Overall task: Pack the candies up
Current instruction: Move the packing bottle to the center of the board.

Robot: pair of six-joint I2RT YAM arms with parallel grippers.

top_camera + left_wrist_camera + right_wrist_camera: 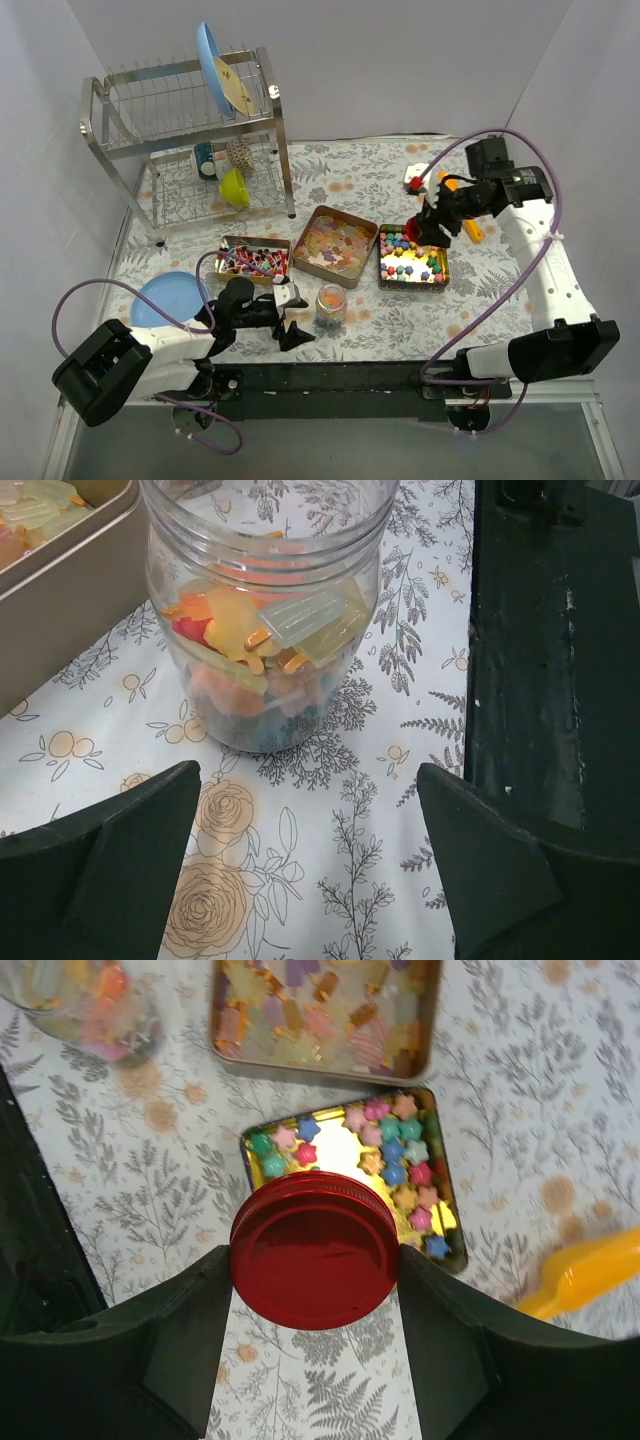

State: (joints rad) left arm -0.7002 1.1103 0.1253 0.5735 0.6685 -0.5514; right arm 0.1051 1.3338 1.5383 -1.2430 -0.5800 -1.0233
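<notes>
A clear jar (331, 304) (265, 610) part-filled with mixed candies stands upright without a lid on the flowered cloth. My left gripper (296, 318) (305, 780) is open just short of it, nothing between its fingers. Three tins hold more candies: wrapped pieces (253, 260), pale flat pieces (334, 245) (330, 1010), and coloured star nuggets (412, 258) (400, 1150). My right gripper (428, 228) (314, 1260) is shut on the round red lid (314, 1250), held above the near end of the star tin. The jar (85, 1005) shows blurred at the top left of the right wrist view.
An orange scoop (462, 205) (590, 1270) lies right of the star tin. A small white and red camera (413, 177) sits on my right gripper. A metal dish rack (190, 130) fills the back left, a blue plate (170, 298) lies at the front left. The black base bar (555, 630) runs beside the jar.
</notes>
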